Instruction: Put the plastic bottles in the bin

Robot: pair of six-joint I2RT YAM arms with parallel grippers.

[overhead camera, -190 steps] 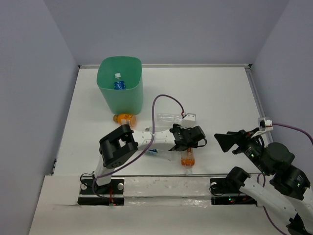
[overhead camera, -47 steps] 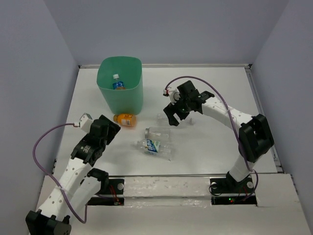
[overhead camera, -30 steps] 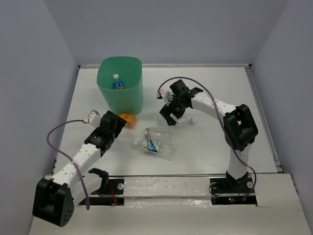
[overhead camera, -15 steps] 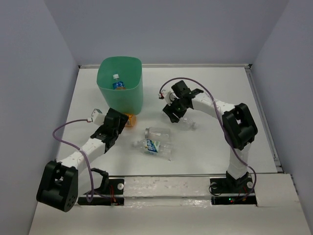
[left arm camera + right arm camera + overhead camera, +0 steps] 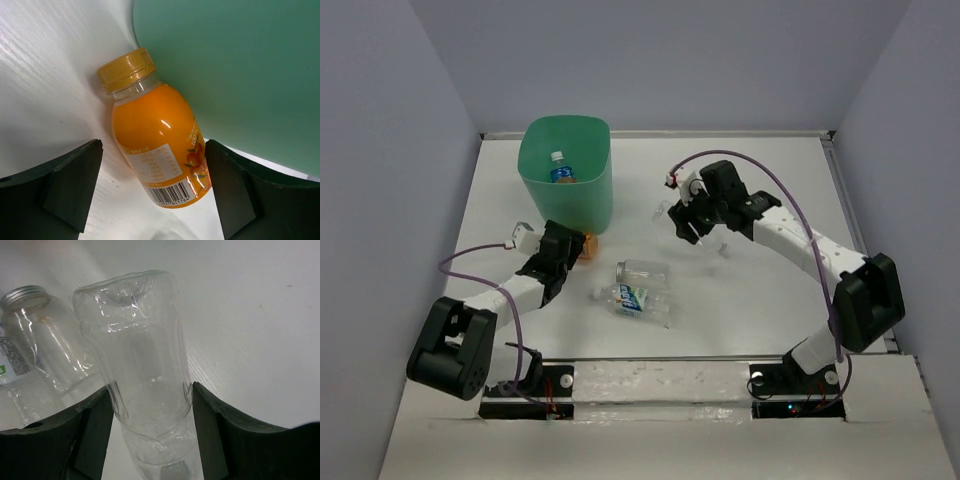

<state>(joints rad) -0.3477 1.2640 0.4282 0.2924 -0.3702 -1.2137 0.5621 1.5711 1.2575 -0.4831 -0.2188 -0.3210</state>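
The left gripper [image 5: 152,150] has slid up to the orange bottle [image 5: 150,125] lying at the foot of the bin [image 5: 570,205], fingers [image 5: 70,185] wide apart either side and gripping nothing yet, while further out the right gripper [image 5: 151,390] has clamped the clear bottle [image 5: 140,340] and lifted it off the table [image 5: 770,180], so it looks ready to carry over. From above the orange bottle is half hidden behind the wrist, and inside the bin I make out only one blue-labelled bottle [image 5: 561,170]

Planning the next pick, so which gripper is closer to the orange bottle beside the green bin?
Left. The left gripper has open fingers flanking the orange bottle; the right gripper holds a clear bottle well off to its right.
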